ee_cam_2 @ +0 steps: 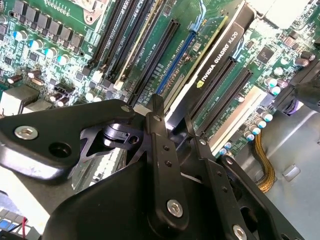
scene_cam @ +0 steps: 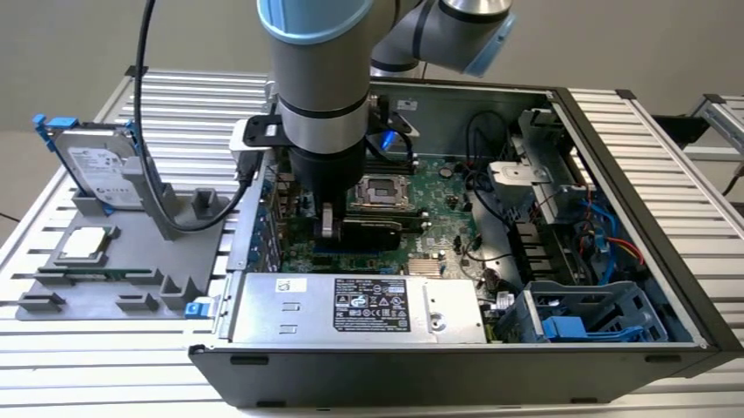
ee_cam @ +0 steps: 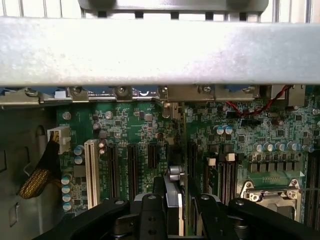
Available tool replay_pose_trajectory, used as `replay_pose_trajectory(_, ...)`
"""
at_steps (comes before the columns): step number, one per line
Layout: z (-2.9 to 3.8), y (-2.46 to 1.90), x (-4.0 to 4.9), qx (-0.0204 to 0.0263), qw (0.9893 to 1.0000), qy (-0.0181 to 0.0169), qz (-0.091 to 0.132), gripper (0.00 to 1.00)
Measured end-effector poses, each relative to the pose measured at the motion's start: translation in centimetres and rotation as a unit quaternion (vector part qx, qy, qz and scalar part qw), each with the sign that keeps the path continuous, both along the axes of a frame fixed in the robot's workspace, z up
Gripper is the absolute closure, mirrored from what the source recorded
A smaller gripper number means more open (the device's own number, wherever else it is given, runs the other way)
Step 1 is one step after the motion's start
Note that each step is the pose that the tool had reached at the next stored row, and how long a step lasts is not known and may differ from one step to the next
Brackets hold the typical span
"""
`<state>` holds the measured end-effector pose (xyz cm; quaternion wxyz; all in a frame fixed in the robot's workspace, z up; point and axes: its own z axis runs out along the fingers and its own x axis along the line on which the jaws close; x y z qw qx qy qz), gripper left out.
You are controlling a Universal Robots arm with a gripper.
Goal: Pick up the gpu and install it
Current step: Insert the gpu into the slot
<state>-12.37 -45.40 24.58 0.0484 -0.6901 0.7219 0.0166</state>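
The gpu (scene_cam: 375, 233) stands on edge over the green motherboard (scene_cam: 448, 187) inside the open computer case, its black cooler showing. In the second wrist view the gpu (ee_cam_2: 222, 52) runs along the expansion slots (ee_cam_2: 160, 55), with its lower edge down at slot level. My gripper (scene_cam: 329, 228) reaches down into the case and is shut on the gpu's near end. Both wrist views show the card pinched between the black fingers (ee_cam_2: 159, 135), and the gpu (ee_cam: 176, 210) is seen edge-on with its bracket end toward the case's rear wall (ee_cam: 160, 50).
A silver hard drive with a blue frame (scene_cam: 99, 165) stands in a grey fixture (scene_cam: 139, 252) at the exterior view's left, next to a square chip (scene_cam: 87, 244). The power supply (scene_cam: 355, 309), a blue drive cage (scene_cam: 581, 322) and cables (scene_cam: 500, 218) crowd the case. The processor socket (scene_cam: 382, 192) lies beside the card.
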Motion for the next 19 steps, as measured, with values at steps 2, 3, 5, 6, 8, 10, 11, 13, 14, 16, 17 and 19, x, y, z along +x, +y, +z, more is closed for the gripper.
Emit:
replay_pose_trajectory(2, -0.01, 0.0, 0.0, 0.0001, 1.0, -0.0001, 0.0, 1.0)
replay_pose_trajectory(3, -0.01, 0.0, 0.0, 0.0001, 1.0, 0.0, 0.0, 1.0)
replay_pose_trajectory(5, -0.02, 0.0, 0.0, 0.0001, 1.0, 0.0, 0.0, 1.0)
replay_pose_trajectory(6, -0.02, 0.0, 0.0, 0.0001, 1.0, 0.0, 0.0, 1.0)
replay_pose_trajectory(8, -0.03, 0.0, 0.0, 0.0001, 1.0, 0.0, 0.0, 1.0)
replay_pose_trajectory(10, -0.03, 0.0, 0.0, 0.0001, 1.0, 0.0, 0.0, 1.0)
replay_pose_trajectory(11, -0.03, 0.0, 0.0, 0.0001, 1.0, 0.0, 0.0, 1.0)
replay_pose_trajectory(13, -0.06, 0.0, 0.0, 0.0003, 1.0, -0.0001, 0.0, 1.0)
replay_pose_trajectory(14, -0.1, 0.0, 0.0, 0.0006, 1.0, 0.0, 0.0, 1.0)
replay_pose_trajectory(16, -0.18, 0.0, 0.0, 0.0009, 1.0, 0.0001, 0.0, 1.0)
replay_pose_trajectory(17, -0.22, 0.0, 0.0, 0.001, 1.0, 0.0001, 0.0, 1.0)
replay_pose_trajectory(19, -0.34, 0.01, -0.01, 0.0017, 1.0, -0.0001, 0.0, 1.0)
